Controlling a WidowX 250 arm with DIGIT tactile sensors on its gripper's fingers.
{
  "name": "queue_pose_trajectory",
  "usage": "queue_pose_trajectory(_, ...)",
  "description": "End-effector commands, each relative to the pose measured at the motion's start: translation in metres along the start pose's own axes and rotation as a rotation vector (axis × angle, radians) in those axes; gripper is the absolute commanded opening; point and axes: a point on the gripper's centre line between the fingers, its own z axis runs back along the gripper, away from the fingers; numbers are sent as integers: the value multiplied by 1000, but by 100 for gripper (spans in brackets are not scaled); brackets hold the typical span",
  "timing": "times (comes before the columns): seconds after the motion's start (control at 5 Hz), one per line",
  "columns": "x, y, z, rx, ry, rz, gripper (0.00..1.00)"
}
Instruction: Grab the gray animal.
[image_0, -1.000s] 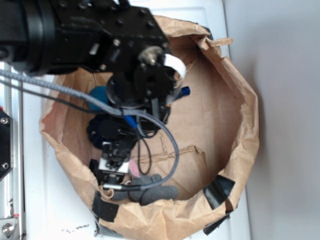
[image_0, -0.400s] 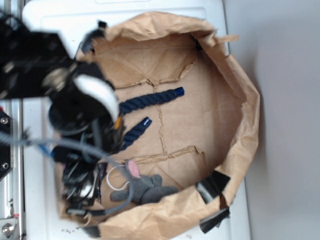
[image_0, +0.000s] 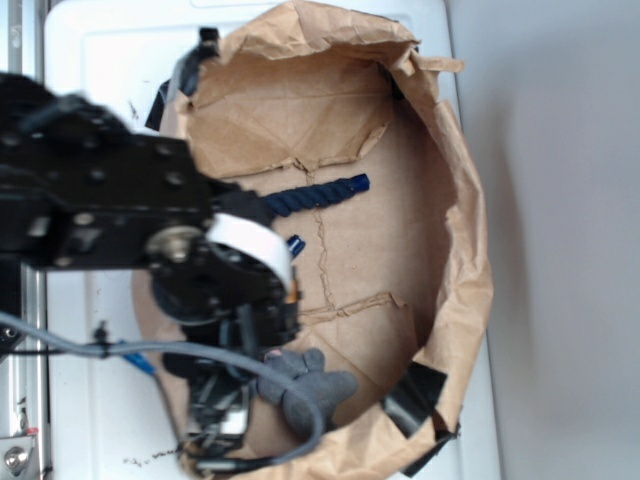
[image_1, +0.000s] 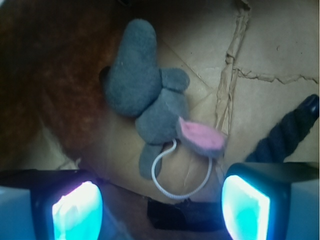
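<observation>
The gray animal (image_1: 150, 95) is a small gray plush with a pink ear and a thin white string loop. It lies flat on the cardboard floor of the paper bag, near the bag's front wall (image_0: 310, 388). My gripper (image_1: 160, 207) hangs above it, open and empty, with the plush just ahead of the two fingertips and the string loop between them. In the exterior view the arm covers part of the plush and the gripper (image_0: 222, 415) sits at the bag's lower left.
The navy rope (image_0: 318, 195) lies across the bag floor and shows at the right edge of the wrist view (image_1: 290, 135). The brown paper bag wall (image_0: 470, 250) rises all round. Black tape (image_0: 412, 392) patches the bag's rim.
The arm swung from the bag's upper left, out over the left rim, then back down over the plush. The bag shifted and its rim changed shape. The teal ball is out of sight.
</observation>
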Motion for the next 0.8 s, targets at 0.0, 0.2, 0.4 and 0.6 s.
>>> queue_pose_trajectory(0.0, 37, -7, 0, 37, -34, 34, 100)
queue_pose_trajectory(0.2, 34, -6, -9, 57, -36, 25, 100)
queue_pose_trajectory(0.4, 15, -9, -30, 70, 15, -30, 100)
queue_pose_trajectory(0.6, 11, -12, -52, 98, 16, -41, 100)
